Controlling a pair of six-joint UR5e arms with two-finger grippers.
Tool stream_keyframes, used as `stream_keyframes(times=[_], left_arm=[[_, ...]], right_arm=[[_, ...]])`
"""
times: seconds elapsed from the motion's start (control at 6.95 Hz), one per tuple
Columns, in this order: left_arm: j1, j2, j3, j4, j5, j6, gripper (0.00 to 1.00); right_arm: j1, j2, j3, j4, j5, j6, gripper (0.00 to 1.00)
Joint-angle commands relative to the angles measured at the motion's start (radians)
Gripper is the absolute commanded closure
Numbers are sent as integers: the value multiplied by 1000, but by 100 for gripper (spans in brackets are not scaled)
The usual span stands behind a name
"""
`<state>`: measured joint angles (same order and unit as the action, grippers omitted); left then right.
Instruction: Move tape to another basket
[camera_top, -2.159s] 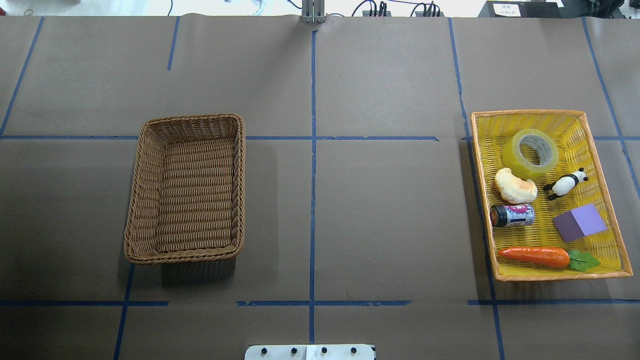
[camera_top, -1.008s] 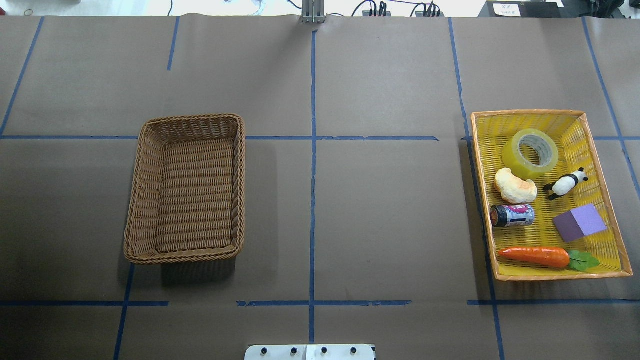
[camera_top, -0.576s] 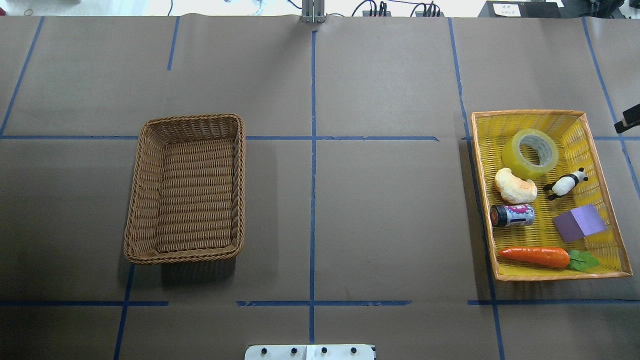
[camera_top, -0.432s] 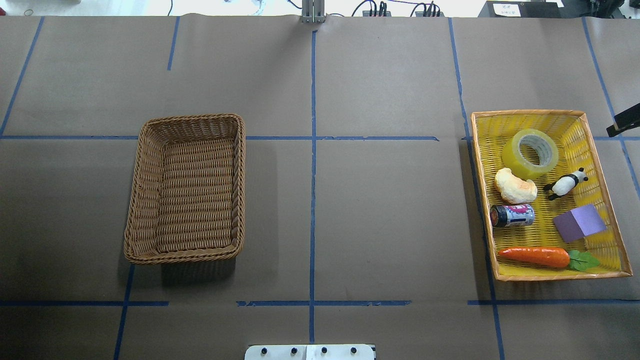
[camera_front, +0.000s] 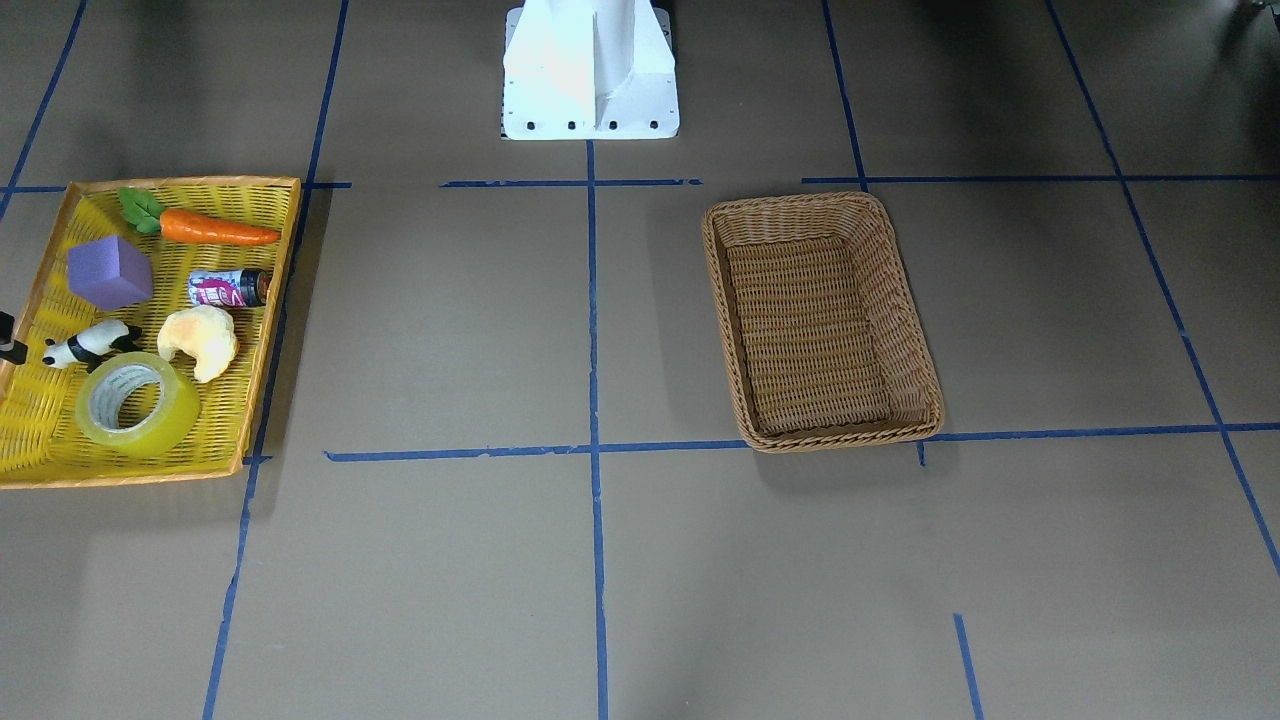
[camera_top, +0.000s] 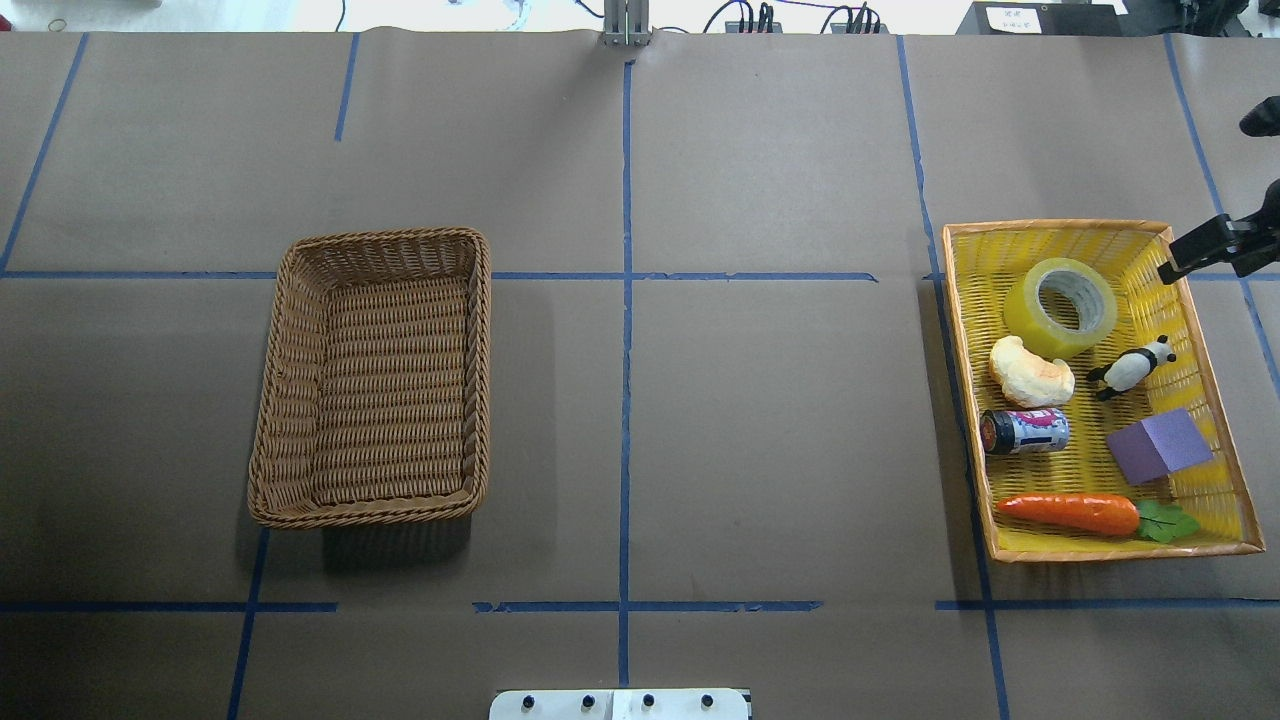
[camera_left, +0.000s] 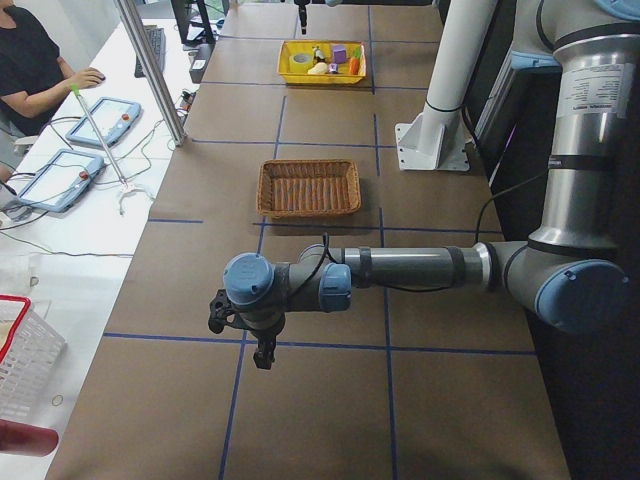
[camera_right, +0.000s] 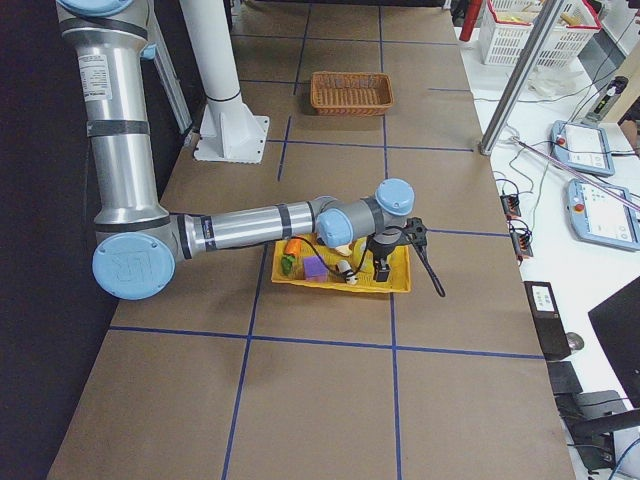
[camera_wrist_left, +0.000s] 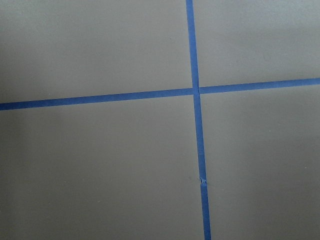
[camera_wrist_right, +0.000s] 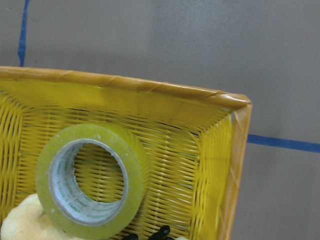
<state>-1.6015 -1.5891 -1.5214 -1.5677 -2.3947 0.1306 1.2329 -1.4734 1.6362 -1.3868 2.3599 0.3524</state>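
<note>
The tape (camera_top: 1061, 307) lies flat at the far end of a shallow yellow tray (camera_top: 1055, 228) on the table's right. It also shows in the right wrist view (camera_wrist_right: 90, 180) and the front view (camera_front: 137, 403). The brown wicker basket (camera_top: 290, 400) stands empty on the left. My right gripper (camera_top: 1215, 195) hangs above the tray's far right corner, beside the tape and apart from it, its two fingers (camera_top: 1195, 252) spread wide with nothing between them. My left gripper (camera_left: 245, 340) hangs over bare table far to the left; I cannot tell whether it is open or shut.
The tray also holds a croissant (camera_top: 1030, 372), a panda figure (camera_top: 1130, 368), a small can (camera_top: 1025, 431), a purple block (camera_top: 1160, 445) and a carrot (camera_top: 1075, 512). The robot's white base (camera_front: 590, 70) stands at the near middle edge.
My right gripper has come into the overhead view from the right edge and moved left, up to the tray's far right corner. The tape and the other things have not moved.
</note>
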Motion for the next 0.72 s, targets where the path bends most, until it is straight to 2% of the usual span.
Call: stream_keyframes(times=[0.0,0.43,0.58], left_arm=[[0,0,1,0,0,0,0],[0,0,1,0,-1,0,0],[0,-2,1,0,0,0,0]], right_arm=[[-67,54,-19,6,-64,60,0],[-139,107,-150,188,-108,215,0],[-147,107,-160,193,-111,217,0]])
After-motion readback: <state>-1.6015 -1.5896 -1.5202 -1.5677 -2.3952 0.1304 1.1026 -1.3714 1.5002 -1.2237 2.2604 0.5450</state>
